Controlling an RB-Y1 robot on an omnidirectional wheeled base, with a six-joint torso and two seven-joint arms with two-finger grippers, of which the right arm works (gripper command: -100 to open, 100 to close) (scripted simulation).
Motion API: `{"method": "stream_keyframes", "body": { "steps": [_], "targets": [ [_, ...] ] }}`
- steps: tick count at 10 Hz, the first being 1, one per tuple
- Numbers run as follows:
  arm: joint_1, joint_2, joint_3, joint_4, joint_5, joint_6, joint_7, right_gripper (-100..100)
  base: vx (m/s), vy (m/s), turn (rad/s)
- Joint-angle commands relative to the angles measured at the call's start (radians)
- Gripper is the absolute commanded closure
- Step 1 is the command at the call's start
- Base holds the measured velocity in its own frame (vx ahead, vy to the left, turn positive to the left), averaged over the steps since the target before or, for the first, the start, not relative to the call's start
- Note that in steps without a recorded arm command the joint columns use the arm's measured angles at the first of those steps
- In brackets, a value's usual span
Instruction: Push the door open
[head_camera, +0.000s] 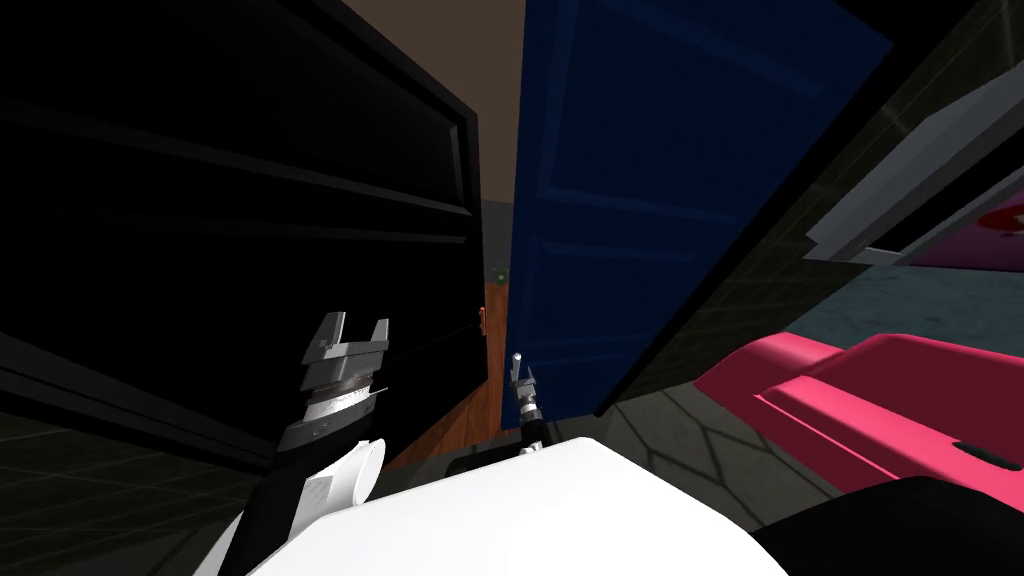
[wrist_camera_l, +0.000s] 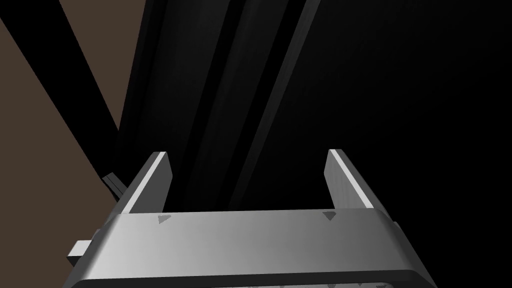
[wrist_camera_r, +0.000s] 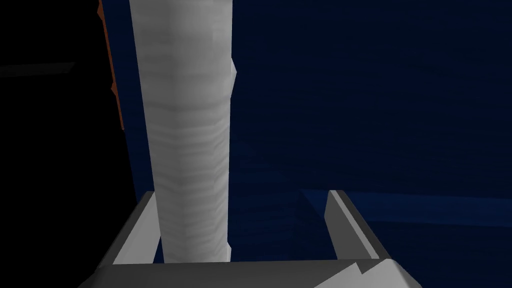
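A dark blue panelled door (head_camera: 640, 200) stands ahead of me, its edge toward a narrow gap at the middle. My right gripper (head_camera: 518, 360) reaches up to its lower part. In the right wrist view the blue door (wrist_camera_r: 375, 115) lies close behind the right gripper (wrist_camera_r: 240, 195), which is open. A pale grey bar (wrist_camera_r: 190, 140), probably the door's handle, runs up between the fingers, close against one of them. My left gripper (head_camera: 357, 325) is raised and open before a black panelled surface (head_camera: 240, 200); its fingers (wrist_camera_l: 150, 180) hold nothing.
Through the gap beside the door shows an orange-brown floor (head_camera: 465, 405) and a brown wall (head_camera: 480, 100). A dark tiled wall (head_camera: 800, 250) slants along the right, with pink furniture (head_camera: 880, 400) low beside it.
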Motion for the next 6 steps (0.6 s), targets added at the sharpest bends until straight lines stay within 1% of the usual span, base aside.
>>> {"method": "stream_keyframes", "body": {
  "steps": [1, 4, 6],
  "targets": [
    [-0.012, -0.006, -0.034, 0.011, -0.016, -0.025, 0.008, 100, 0.044, -0.035, 0.108],
    [-0.025, -0.004, -0.073, 0.027, -0.042, -0.043, 0.022, 100, 0.039, -0.026, 0.13],
    [-0.025, -0.004, -0.073, 0.027, -0.042, -0.043, 0.022, 100, 0.013, -0.001, 0.033]
  ]
}}
